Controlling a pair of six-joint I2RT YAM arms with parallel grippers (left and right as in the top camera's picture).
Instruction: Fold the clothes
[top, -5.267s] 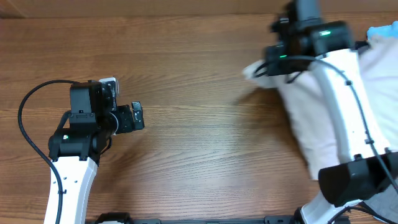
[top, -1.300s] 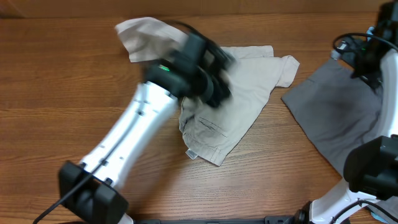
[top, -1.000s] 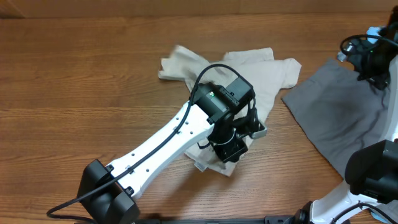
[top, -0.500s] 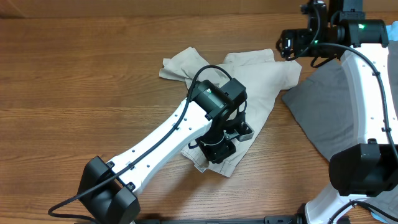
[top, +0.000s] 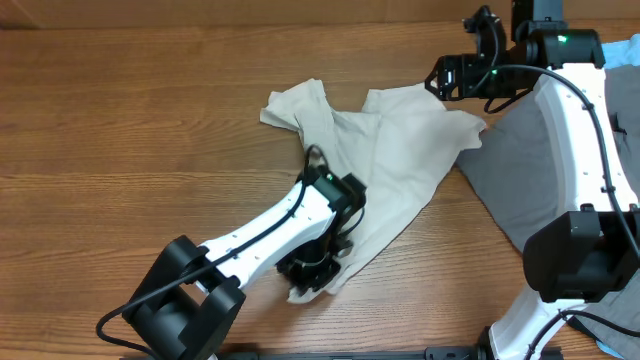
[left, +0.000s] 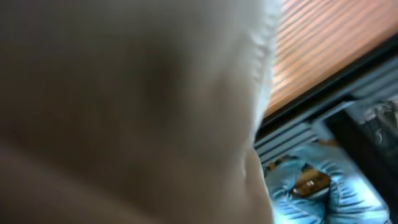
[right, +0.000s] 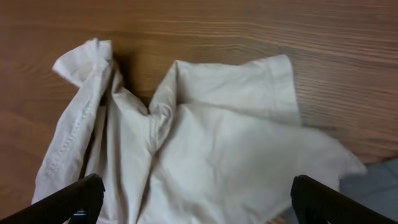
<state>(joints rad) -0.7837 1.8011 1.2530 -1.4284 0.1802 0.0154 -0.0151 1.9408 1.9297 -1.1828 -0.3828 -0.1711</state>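
Shorts (top: 400, 160) sprawled mid-counter (top: 120, 150), long axis on a slant from a near corner up to two lobes at the far side. Left pincer (top: 305, 275) holds that near corner up off the table. Cloth fills its wrist view, clamped in the closed fingers. Right pincer (right: 196, 180) hovers with fingers wide apart over the far right lobe, cloth directly beneath it. Grey garment (top: 520, 200) lies just beside the shorts on the right. My read: each arm has its own end, right arm nearer the far hem — a straight drop there looks the next call
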